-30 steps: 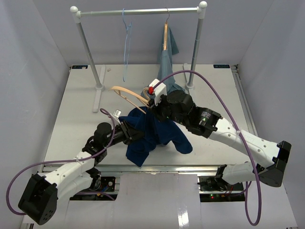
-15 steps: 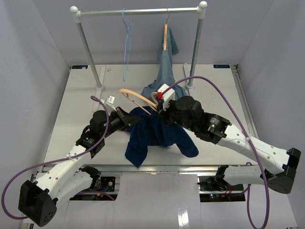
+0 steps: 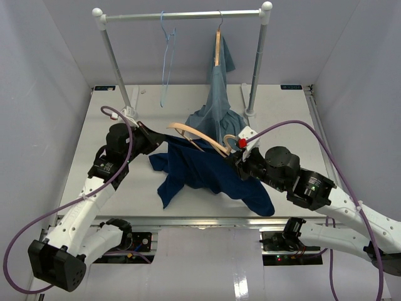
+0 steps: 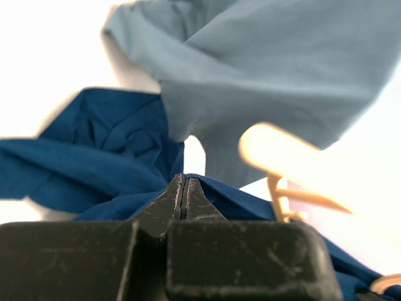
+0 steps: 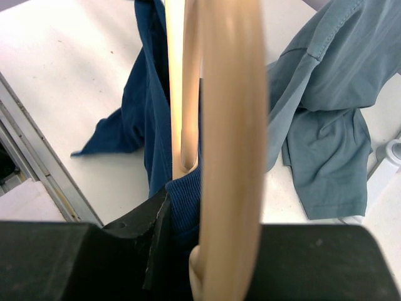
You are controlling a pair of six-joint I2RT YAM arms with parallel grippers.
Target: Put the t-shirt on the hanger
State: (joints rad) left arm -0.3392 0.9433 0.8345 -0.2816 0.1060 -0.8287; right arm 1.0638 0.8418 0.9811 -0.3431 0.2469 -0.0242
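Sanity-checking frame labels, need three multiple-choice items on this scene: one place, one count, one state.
1. Where is the light-blue wire hanger? A on the rail, left of the grey-blue shirt; B on the floor; C on the rail, right of that shirt.
2. How many hangers show? A two; B three; C four.
3. The left end effector is: A open; B shut on the navy t-shirt; C shut on the wire hanger.
1A, it hooks the rail; 2B, wire one, shirt-bearing wooden hanger, tan wooden hanger at the t-shirt; 3B, left wrist view shows it clamped on navy cloth.
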